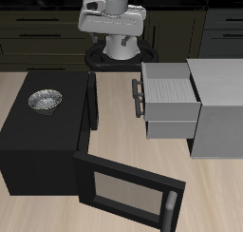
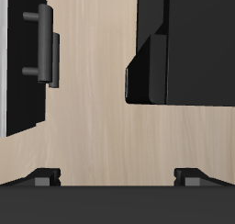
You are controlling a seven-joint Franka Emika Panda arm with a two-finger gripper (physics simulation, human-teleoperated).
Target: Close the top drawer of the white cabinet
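Observation:
The white cabinet (image 1: 218, 103) stands on the table beside the black box. Its top drawer (image 1: 171, 88) is pulled out toward the middle of the table, with its finely lined inside floor showing and the dark bar handle (image 1: 138, 95) on its front. My gripper (image 1: 120, 48) hangs high at the back near the robot's base, apart from the drawer. In the wrist view the gripper (image 2: 117, 177) is open and empty, with both fingertips (image 2: 46, 177) wide apart over bare table. The handle (image 2: 42, 46) shows there too, well ahead of the fingers.
The black box (image 1: 43, 141) stands across from the drawer with a metal bowl (image 1: 45, 100) on top. Its windowed door (image 1: 128, 190) hangs open toward the table's front edge. The shallower drawer (image 1: 169, 129) sits beneath the top one. The box also shows in the wrist view (image 2: 188, 35).

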